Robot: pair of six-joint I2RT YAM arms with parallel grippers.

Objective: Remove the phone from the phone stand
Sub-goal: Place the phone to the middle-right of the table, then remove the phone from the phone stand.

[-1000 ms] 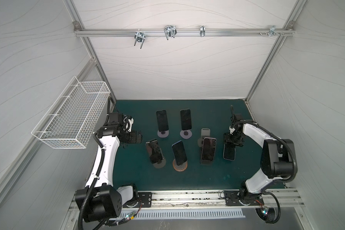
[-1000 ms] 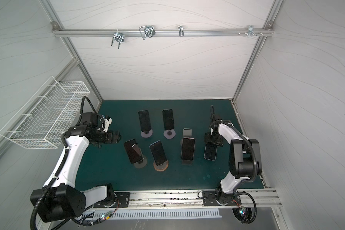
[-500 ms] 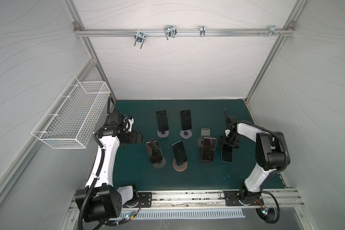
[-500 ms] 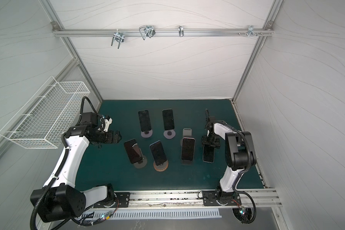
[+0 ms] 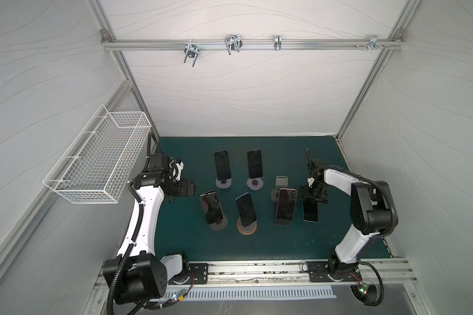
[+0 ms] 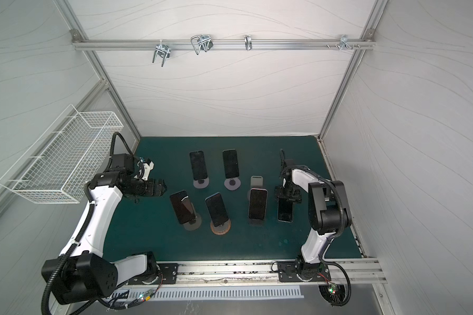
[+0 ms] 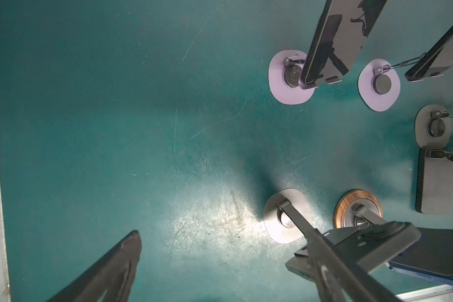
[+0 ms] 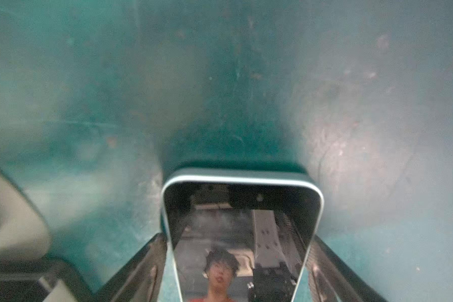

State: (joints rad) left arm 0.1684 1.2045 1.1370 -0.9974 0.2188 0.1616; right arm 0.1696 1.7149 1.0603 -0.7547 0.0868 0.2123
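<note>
Seen from overhead, the phone (image 5: 310, 210) lies flat and face up on the green bench (image 5: 175, 240). It is off the phone stand (image 5: 281, 180), whose pale grey plate stands bare a little behind it. The right hand (image 5: 313, 200) sits low over the phone's far end, and both top views hide how its fingers stand.

The right wrist camera settles that. The dark fingers (image 8: 147, 261) flank the phone (image 8: 242, 209) with a thin strip of green showing on each side, so the hand is parted slightly wider than the phone and grips nothing. The phone's glass is glossy as a mirror inside a rounded pale-mint rim.

The left hand (image 5: 189, 186) hovers near the bench's left side. Its own camera shows the fingers (image 7: 102, 269) spread wide over scratched, shiny-worn mat with nothing between them. That view also shows the bases of the other stands: two soft-edged lilac discs (image 7: 290, 78), a wood-rimmed round one (image 7: 358, 209) and plain grey metal.

The loose phone lies just beside a neighbour phone (image 5: 286, 203) leaning on its stand. A band of green separates it from the bench's right edge, and a broad strip runs along the front.
</note>
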